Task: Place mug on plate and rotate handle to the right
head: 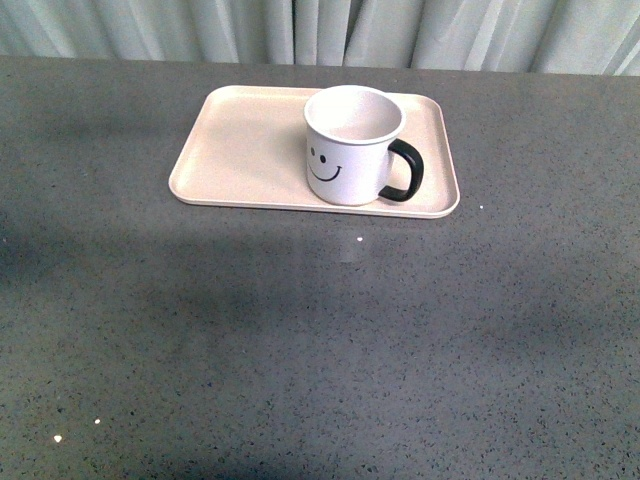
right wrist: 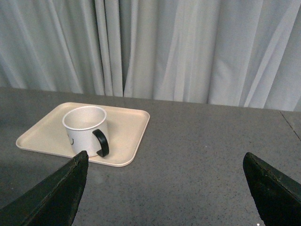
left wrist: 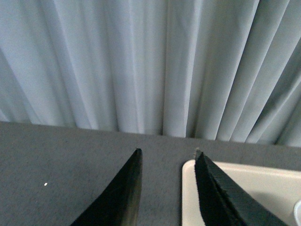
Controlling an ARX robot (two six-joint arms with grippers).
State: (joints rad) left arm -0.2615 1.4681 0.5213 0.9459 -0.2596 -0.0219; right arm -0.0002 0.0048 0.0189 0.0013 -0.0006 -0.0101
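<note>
Front view high, facing plate (head: 240,150); both wrist views low, sharing it

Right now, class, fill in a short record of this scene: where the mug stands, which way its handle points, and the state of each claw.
mug: upright on the plate, smiley face toward the front camera
plate: flat on the grey table, near the curtain
handle: points to the robot's right
left claw: open, empty, by a plate corner
right claw: wide open, empty, clear of the mug
task: looks complete
</note>
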